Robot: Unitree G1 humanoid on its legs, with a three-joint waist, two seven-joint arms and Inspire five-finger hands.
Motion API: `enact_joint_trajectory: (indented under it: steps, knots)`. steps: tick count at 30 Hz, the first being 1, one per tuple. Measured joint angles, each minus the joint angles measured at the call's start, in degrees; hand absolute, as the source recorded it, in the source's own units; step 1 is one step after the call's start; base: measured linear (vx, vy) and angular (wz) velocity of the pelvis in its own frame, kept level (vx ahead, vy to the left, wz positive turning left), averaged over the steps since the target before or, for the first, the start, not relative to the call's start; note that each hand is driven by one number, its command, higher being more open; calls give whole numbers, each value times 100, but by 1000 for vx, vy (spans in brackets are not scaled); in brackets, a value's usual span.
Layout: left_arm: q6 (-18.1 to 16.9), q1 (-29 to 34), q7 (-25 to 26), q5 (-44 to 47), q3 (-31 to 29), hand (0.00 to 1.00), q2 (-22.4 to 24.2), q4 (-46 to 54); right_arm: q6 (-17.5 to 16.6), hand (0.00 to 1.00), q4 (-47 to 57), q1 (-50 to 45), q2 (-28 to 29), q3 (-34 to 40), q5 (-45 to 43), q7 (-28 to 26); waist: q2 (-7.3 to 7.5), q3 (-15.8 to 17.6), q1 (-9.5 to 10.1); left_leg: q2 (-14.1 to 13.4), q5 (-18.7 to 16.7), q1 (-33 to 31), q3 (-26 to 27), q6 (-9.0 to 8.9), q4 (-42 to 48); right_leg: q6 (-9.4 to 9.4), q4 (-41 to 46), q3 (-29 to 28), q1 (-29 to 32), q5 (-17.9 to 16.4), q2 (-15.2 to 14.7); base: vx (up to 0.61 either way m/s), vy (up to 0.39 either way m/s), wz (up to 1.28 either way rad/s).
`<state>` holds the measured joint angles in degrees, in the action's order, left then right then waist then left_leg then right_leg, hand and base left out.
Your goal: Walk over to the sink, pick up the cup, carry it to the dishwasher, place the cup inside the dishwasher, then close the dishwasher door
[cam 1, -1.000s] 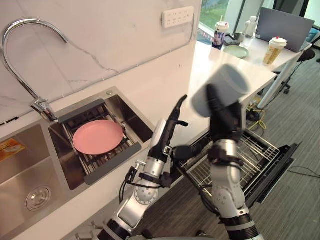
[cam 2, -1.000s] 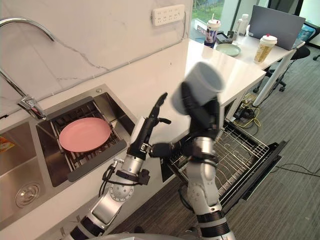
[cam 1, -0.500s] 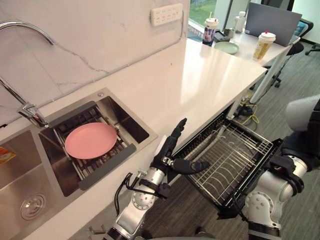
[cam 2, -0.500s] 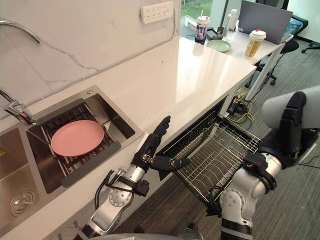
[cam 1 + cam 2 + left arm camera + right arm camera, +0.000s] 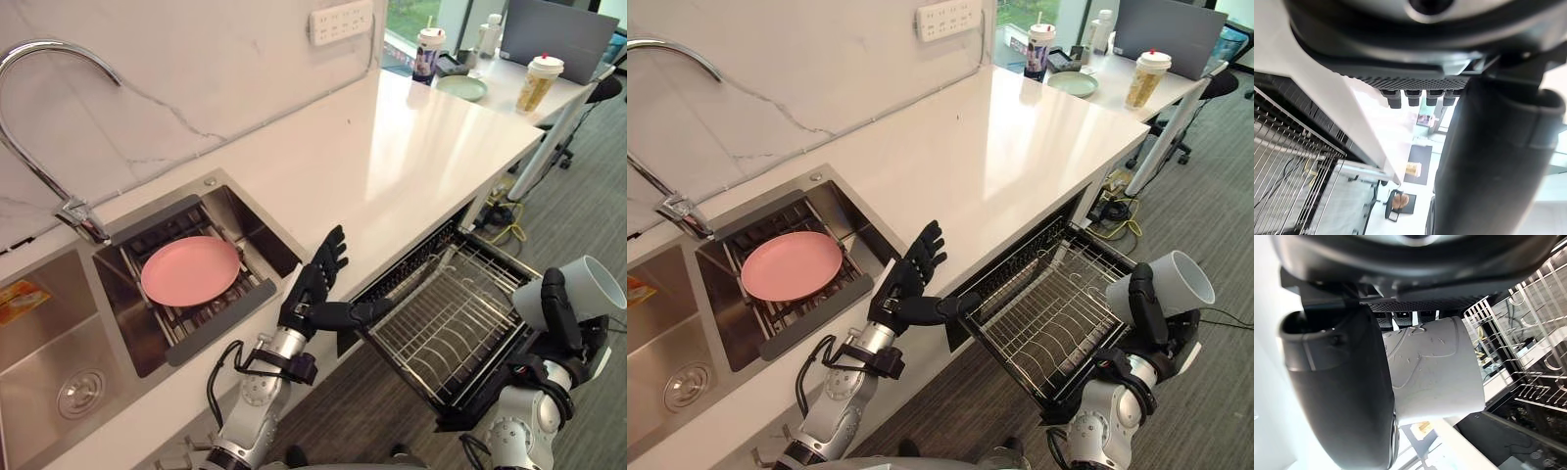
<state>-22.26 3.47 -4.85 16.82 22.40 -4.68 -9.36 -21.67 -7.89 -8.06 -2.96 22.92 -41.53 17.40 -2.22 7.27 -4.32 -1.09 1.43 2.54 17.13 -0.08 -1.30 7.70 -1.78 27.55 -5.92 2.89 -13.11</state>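
Observation:
My right hand (image 5: 560, 311) is shut on a pale grey cup (image 5: 588, 290), held tilted with its mouth up and to the right, above the outer corner of the open dishwasher door (image 5: 509, 377). The right wrist view has the cup (image 5: 1437, 367) pinned between thumb and fingers. The wire dishwasher rack (image 5: 446, 318) is pulled out under the counter and holds nothing. My left hand (image 5: 318, 286) is open, fingers spread, thumb pointing at the rack, at the counter's front edge. The sink (image 5: 59, 333) lies to the left.
A pink plate (image 5: 191, 269) rests on a rack in the sink basin under a curved tap (image 5: 44, 108). The white counter (image 5: 392, 157) runs to the far right, where drink cups (image 5: 536, 83) and a green dish (image 5: 460, 88) stand. Grey carpet lies beyond the dishwasher.
My right hand with the cup swung from high over the counter edge down and right to the dishwasher door's outer side. The left hand stayed open near the counter edge. The camera shifted.

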Motion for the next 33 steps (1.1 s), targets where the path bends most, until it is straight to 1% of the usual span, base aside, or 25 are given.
enact_joint_trajectory:
  steps: [3,5,6,8,10,11,12,13,14,15,16,17,18,19,20,21,22,23,24,25,26,27,30,31,33]
  knots:
    - [-215,29,16,8,-231,100,174,27,-4,0,-24,4,0,-180,1,-38,1,148,-99,2,31,-12,-101,-2,3,8,0,107,-48,-13,25,-32,-18,17]
    - [-375,14,131,14,-271,100,180,77,-5,0,-24,3,11,-271,2,-98,2,245,-119,-7,38,-12,-109,-6,1,4,1,112,-51,-15,37,-15,-6,4]
    - [-399,15,282,9,-294,100,180,152,-27,0,-24,0,22,-321,5,-134,-25,294,-133,-12,40,-7,-110,-6,2,1,1,111,-60,-17,47,0,0,0]
    - [-401,56,358,-12,-300,100,177,305,-44,0,-24,-3,82,-332,9,-199,-25,381,-149,-22,53,-8,-120,-11,3,-3,1,116,-64,-19,61,-2,-9,2]
    - [-404,79,565,-173,-281,100,183,433,-45,0,-24,-19,121,-362,24,-266,-34,465,-194,-38,84,-18,-156,-17,18,-16,7,146,-79,-27,82,-14,-29,8]
    - [-409,71,850,-297,-293,100,175,555,-45,0,-24,-57,147,-369,53,-334,-46,500,-215,-61,88,-48,-178,-23,56,-41,39,163,-70,-45,98,-28,-42,10]
    - [-440,46,1197,-325,-507,100,192,763,-44,0,-24,-133,172,-367,104,-398,-58,512,-222,-96,85,-88,-208,-29,108,-64,103,185,-47,-86,114,-27,-40,10]
    - [-493,16,1360,-321,-710,100,204,890,-44,0,-23,-176,186,-367,126,-423,-64,517,-220,-119,80,-107,-223,-38,138,-78,137,195,-35,-110,123,-22,-41,7]
    - [-668,-28,1611,-197,-1177,100,215,1193,-41,0,-23,-211,219,-358,141,-478,-76,547,-212,-167,58,-125,-225,-67,206,-105,257,185,0,-183,132,-33,-46,0]
    - [-925,-37,1747,23,-1584,100,209,1549,-39,0,-23,-228,241,-347,213,-494,-77,591,-186,-198,-21,-154,-221,-88,351,-132,393,155,35,-276,131,-37,-34,-6]
    - [-1062,-27,1797,117,-1746,100,202,1743,-37,0,-21,-245,257,-325,266,-499,-77,591,-141,-214,-67,-180,-209,-103,425,-148,461,123,72,-325,131,-36,-26,-12]
    - [-1251,0,1831,265,-1875,100,189,2054,-35,0,-13,-265,264,-314,302,-500,-77,591,-84,-240,-116,-204,-186,-106,514,-182,537,79,112,-393,131,-12,-14,-14]
    - [-1490,46,1813,416,-1872,100,173,2443,-29,0,-3,-269,261,-306,346,-500,-77,591,-1,-257,-160,-229,-170,-112,578,-193,600,36,156,-431,127,-2,-16,-23]
    - [-1649,107,1712,451,-1787,100,185,2763,-8,0,50,-252,251,-314,376,-517,-80,589,90,-282,-225,-262,-87,-116,652,-197,635,-58,230,-438,129,7,-4,-32]
    - [-1725,165,1607,451,-1683,100,185,2931,26,0,87,-224,255,-351,434,-579,-83,587,141,-310,-314,-294,-14,-116,761,-196,680,-145,283,-455,128,17,14,-43]
    - [-1733,198,1497,451,-1537,100,180,3005,76,0,120,-198,255,-387,516,-643,-92,586,182,-375,-494,-343,70,-108,981,-193,790,-245,335,-516,125,34,25,-46]
    - [-1687,213,1352,454,-1314,100,165,2982,130,0,176,-180,255,-459,546,-711,-116,591,175,-501,-795,-458,137,-92,1454,-176,1088,-366,416,-690,113,34,29,-39]
    - [-1645,217,1300,454,-1187,100,153,2950,143,0,197,-181,255,-488,580,-740,-130,591,171,-581,-949,-509,177,-105,1712,-174,1257,-420,452,-794,109,33,49,-41]
    - [-1538,215,1201,454,-955,100,130,2853,149,0,210,-177,256,-515,631,-771,-144,581,162,-712,-1189,-579,272,-124,2137,-109,1588,-540,521,-954,89,45,53,-27]
    - [-1443,176,1117,451,-730,100,114,2704,148,0,229,-177,255,-487,697,-769,-131,569,99,-720,-1238,-593,333,-116,2276,-100,1800,-557,558,-1063,8,55,44,-15]
    - [-1368,150,1096,457,-646,100,112,2635,148,0,255,-183,253,-452,713,-765,-136,545,42,-693,-1236,-584,347,-115,2211,-99,1835,-557,584,-1085,-21,70,11,6]
    - [-1270,62,1075,462,-516,100,110,2466,147,0,285,-174,253,-362,744,-763,-136,530,-20,-594,-1173,-496,359,-121,1997,-82,1864,-559,622,-1104,-93,60,-6,7]
    - [-1014,-49,1077,701,-382,100,106,2243,148,0,287,-291,250,-175,819,-713,-125,528,-96,-424,-956,-180,396,-155,1462,-97,1953,-660,622,-1108,-183,71,-25,-3]
    - [-1003,-50,1081,704,-392,100,104,2243,148,0,287,-322,248,-145,819,-711,-121,527,-110,-409,-925,-133,411,-164,1385,-104,1975,-690,637,-1107,-184,41,-32,-17]
    - [-1000,-50,1095,688,-482,100,73,2258,150,0,286,-349,205,-76,804,-758,-113,516,-100,-393,-836,48,624,-201,1095,-170,2080,-631,778,-1075,-194,36,-32,-40]
